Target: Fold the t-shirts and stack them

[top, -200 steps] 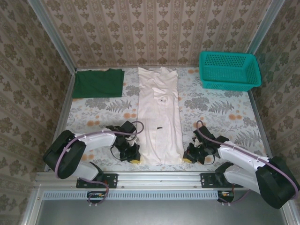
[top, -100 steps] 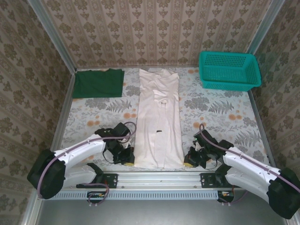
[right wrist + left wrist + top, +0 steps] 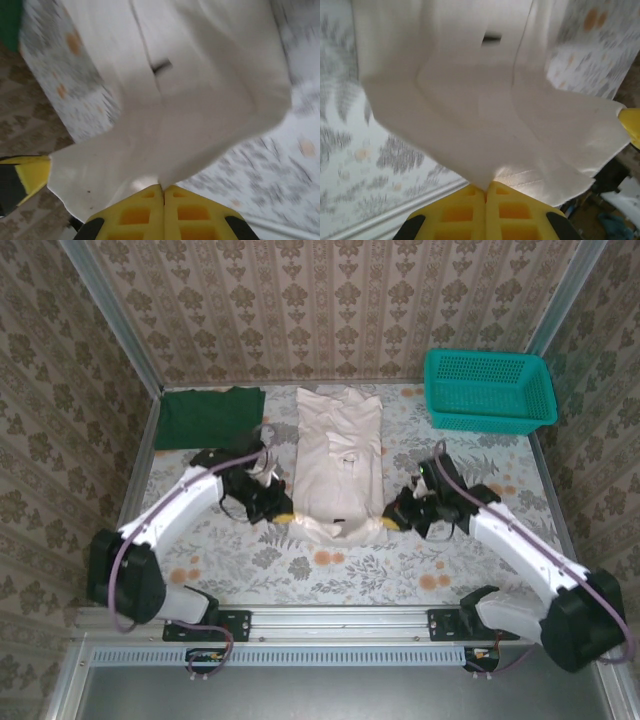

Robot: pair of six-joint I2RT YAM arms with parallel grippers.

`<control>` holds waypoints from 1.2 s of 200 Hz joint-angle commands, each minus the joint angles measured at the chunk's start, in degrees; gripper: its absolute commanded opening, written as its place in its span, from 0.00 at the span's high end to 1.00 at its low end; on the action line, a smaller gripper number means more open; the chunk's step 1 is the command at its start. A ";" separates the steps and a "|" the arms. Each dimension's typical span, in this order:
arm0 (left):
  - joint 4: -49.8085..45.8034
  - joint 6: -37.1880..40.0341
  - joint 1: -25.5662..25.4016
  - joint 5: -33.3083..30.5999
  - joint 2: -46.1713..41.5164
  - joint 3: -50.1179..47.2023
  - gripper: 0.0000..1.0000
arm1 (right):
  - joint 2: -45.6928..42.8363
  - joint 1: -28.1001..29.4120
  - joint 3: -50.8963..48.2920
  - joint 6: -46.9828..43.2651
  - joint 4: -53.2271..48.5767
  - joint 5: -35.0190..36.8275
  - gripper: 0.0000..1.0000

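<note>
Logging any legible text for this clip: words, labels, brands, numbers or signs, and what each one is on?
No text can be read in these pictures.
Small dark tag mark on the off-white t-shirt: blurred, no letters can be made out.
Dark green t-shirt, teal basket, wallpaper, floral table cover: patterns only, no writing.

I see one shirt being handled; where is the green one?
In the overhead view the green shirt lies flat at the far left, just left of the white shirt.
</note>
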 commanded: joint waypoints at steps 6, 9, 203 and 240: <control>-1.84 4.55 4.39 1.72 9.75 9.85 1.00 | 11.87 -3.04 8.58 -8.47 -1.50 1.07 1.00; -1.64 4.64 4.68 1.86 10.78 10.94 1.00 | 13.58 -3.32 9.61 -9.11 -1.95 1.29 1.00; -6.44 5.53 11.50 4.80 49.85 49.41 0.88 | 53.14 -11.76 44.86 -11.92 -7.52 0.83 0.91; -3.50 1.50 12.66 4.37 49.68 52.69 0.62 | 53.65 -13.36 48.54 -10.86 -9.04 3.06 0.74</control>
